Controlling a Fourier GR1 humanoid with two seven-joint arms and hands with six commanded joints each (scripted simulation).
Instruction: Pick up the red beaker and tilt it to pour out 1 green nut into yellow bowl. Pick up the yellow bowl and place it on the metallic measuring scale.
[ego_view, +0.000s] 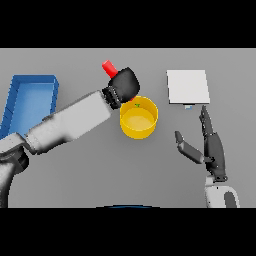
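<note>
My left hand (125, 84) is shut on the red beaker (109, 68), holding it tilted above the far left rim of the yellow bowl (138, 118). One end of the beaker sticks out up and to the left of the hand. A small green nut (137, 105) shows just inside the bowl's far rim. The metallic measuring scale (187, 86) lies flat to the right of the bowl, beyond my right hand (212, 147). That hand is held open above the table with fingers straight, pointing toward the scale, thumb spread to the left.
A blue bin (31, 100) stands at the far left of the grey table, next to my left forearm. A small display tab (188, 106) juts from the near edge of the scale.
</note>
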